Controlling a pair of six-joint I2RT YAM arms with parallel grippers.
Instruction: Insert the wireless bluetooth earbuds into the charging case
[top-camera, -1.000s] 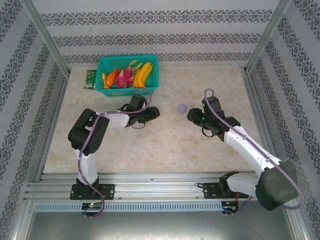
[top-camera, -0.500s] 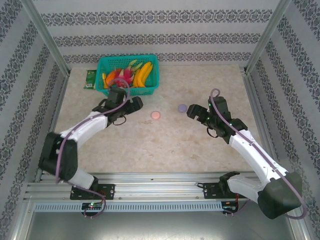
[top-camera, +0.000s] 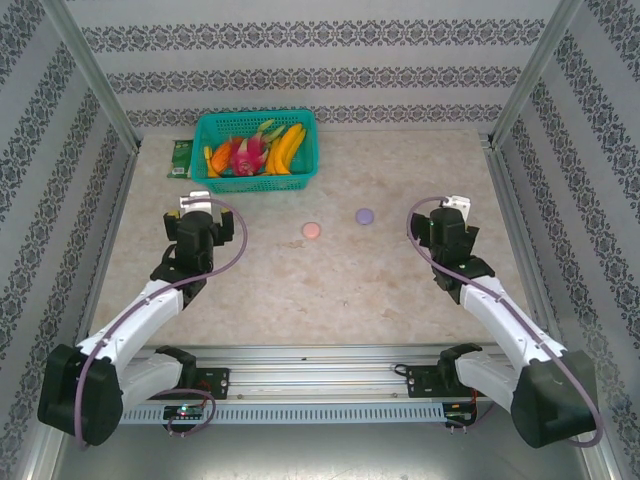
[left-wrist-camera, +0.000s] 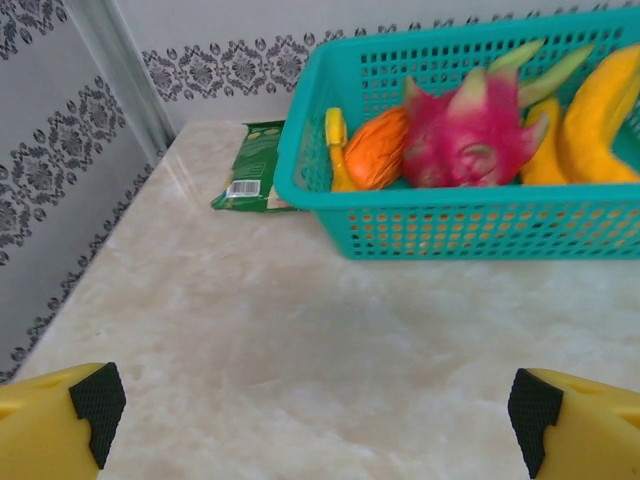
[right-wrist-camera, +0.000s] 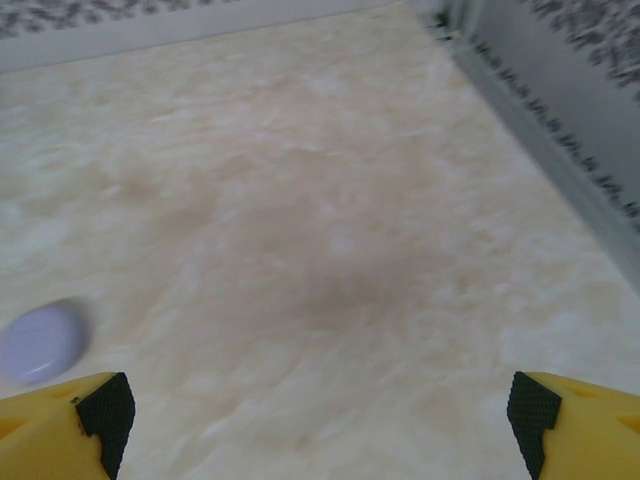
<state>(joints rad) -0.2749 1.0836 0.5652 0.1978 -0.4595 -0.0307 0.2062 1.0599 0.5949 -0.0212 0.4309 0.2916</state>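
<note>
Left pincer (left-wrist-camera: 318, 415) and right pincer (right-wrist-camera: 318, 415) gape empty; pink case (top-camera: 311, 230), 9 o'clock of purple case (top-camera: 364, 215), looks shut: likely finished.

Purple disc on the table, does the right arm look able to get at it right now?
Probably yes. The purple disc lies on bare table just left of the right gripper, nothing stands between them, and the jaws are wide open.

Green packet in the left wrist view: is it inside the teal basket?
No, the green packet lies flat on the table, outside the teal basket at its left end.
</note>
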